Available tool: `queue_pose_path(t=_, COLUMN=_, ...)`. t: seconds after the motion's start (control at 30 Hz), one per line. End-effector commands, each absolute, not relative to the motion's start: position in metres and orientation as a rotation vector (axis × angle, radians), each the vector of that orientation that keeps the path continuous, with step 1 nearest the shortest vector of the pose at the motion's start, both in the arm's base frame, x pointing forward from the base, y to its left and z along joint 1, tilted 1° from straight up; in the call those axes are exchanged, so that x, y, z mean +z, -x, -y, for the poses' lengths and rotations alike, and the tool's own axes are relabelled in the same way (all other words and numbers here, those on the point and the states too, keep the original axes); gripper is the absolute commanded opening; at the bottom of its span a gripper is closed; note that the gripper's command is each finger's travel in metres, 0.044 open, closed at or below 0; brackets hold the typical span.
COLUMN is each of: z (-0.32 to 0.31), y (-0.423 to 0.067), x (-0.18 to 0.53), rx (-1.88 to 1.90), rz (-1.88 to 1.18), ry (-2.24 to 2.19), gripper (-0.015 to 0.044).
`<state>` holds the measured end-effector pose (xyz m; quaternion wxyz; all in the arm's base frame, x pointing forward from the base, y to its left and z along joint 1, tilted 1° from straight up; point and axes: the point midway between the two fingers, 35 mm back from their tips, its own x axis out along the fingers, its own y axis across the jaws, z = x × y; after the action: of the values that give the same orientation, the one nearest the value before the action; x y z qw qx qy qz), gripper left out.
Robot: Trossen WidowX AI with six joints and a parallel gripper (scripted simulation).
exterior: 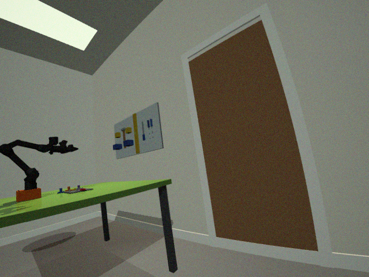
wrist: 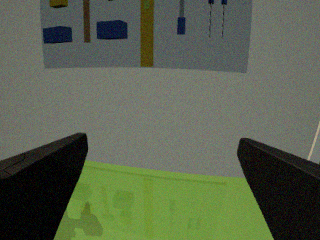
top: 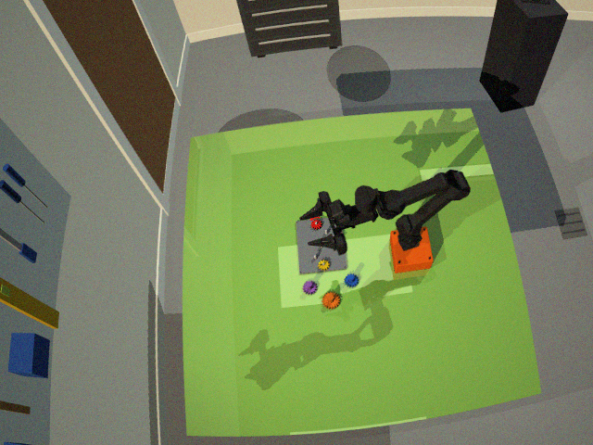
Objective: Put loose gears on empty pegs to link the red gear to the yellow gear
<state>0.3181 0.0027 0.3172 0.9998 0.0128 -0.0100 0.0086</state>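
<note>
The grey board point(top: 339, 260) lies on the table, partly under the arm. The red gear point(top: 314, 225) is near its upper edge and the yellow gear point(top: 321, 266) near its lower edge. A short peg point(top: 315, 257) shows between them; other pegs are partly hidden by the gripper. A purple gear point(top: 309, 287), an orange gear point(top: 331, 299) and a blue gear point(top: 351, 280) point(exterior: 60, 190) stand loose on the table, below the board in the top view. My gripper point(top: 305, 231) point(exterior: 77, 148) point(wrist: 164, 144) is open and empty, high above the board, pointing roughly level.
The orange arm base point(top: 410, 256) point(exterior: 28, 194) stands on the green table point(top: 383, 374) point(exterior: 119, 190), to the right of the board in the top view. The wrist view shows the wall with a tool panel point(wrist: 195, 50) and part of the table.
</note>
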Motion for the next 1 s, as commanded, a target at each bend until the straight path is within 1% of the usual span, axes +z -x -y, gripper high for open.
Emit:
queue_pose_path(t=0.0, z=-0.003, y=-0.32, x=0.315, rx=0.019, rz=0.008, ry=-0.036, gripper=0.0426)
queue_pose_path(t=0.03, z=-0.006, y=-0.324, x=0.309, rx=0.025, rz=-0.029, ry=-0.067, gripper=0.044)
queue_pose_path(t=0.17, z=-0.026, y=-0.352, x=0.255, rx=0.031, rz=-0.321, ry=-0.298, gripper=0.044)
queue_pose_path(t=0.3, z=-0.049, y=-0.366, x=0.196, rx=-0.043, rz=-0.628, ry=-0.508, gripper=0.044)
queue_pose_path(t=0.43, z=-0.071, y=-0.363, x=0.139, rx=-0.2, rz=-0.92, ry=-0.673, gripper=0.044)
queue_pose_path(t=0.6, z=-0.092, y=-0.345, x=0.081, rx=-0.485, rz=-1.213, ry=-0.791, gripper=0.044)
queue_pose_path(t=0.77, z=-0.104, y=-0.322, x=0.044, rx=-0.781, rz=-1.383, ry=-0.817, gripper=0.044)
queue_pose_path(t=0.97, z=-0.105, y=-0.326, x=0.043, rx=-0.792, rz=-1.388, ry=-0.817, gripper=0.044)
